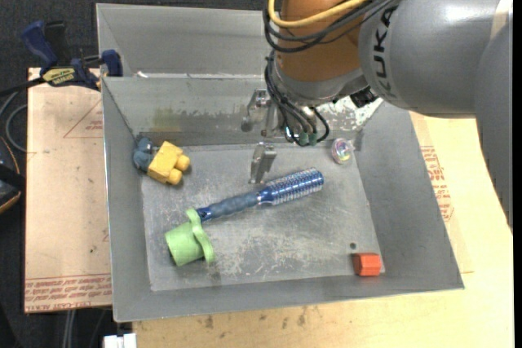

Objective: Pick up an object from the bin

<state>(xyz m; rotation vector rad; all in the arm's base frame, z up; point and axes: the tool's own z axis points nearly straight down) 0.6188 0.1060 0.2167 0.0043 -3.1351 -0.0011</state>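
Note:
My gripper (261, 169) hangs in the middle of the bin, its tip just above the floor. Right below it lies a blue hairbrush (263, 194), slanted, with its bristled head up to the right and its thin handle running down to the left. The gripper's tip stands just above the brush's neck, with nothing seen in it. A light green cup-shaped toy (189, 243) lies on its side at the handle's lower end.
A yellow toy block with a grey-blue piece (166, 161) sits by the left wall. A small shiny clear thing (342, 150) lies near the right wall, and a little orange-red cube (368, 264) sits in the front right corner. The arm and its orange dome cover the bin's back right.

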